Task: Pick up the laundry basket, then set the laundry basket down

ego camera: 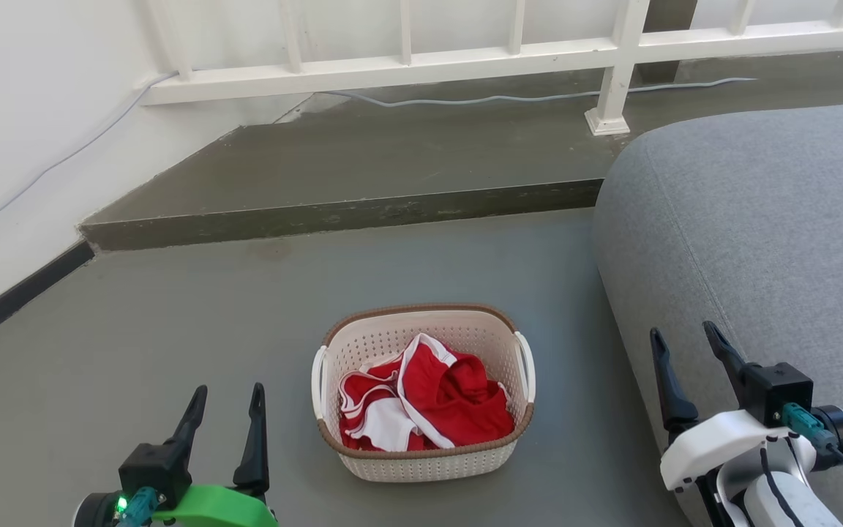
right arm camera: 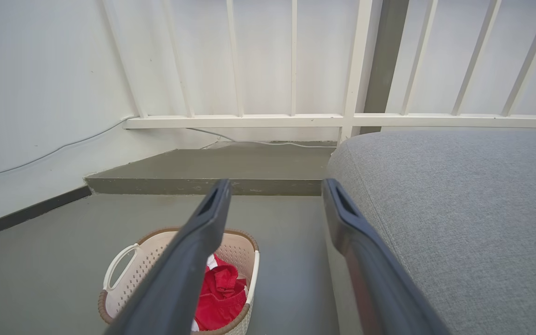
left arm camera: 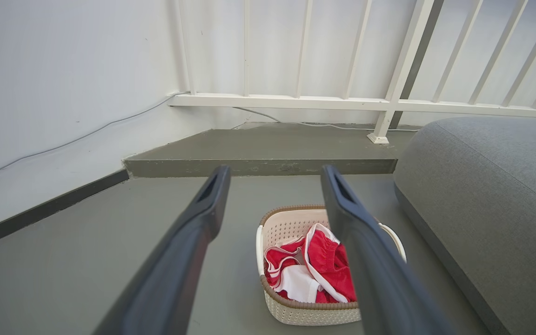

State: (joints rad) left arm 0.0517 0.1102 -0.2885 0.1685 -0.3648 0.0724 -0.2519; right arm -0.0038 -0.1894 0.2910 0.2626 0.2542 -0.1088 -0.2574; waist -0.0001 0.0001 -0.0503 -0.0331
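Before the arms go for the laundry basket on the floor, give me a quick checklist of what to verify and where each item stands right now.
1. The left tool is open and holds nothing: ok.
2. The right tool is open and holds nothing: ok.
3. The small oval cream plastic laundry basket stands upright on the grey floor, between the two tools: ok.
4. Its white side handles are uncovered: ok.
5. The red-and-white clothes lie inside the rim: ok.
6. Clearance between the right tool and the grey fabric sofa: cannot tell.
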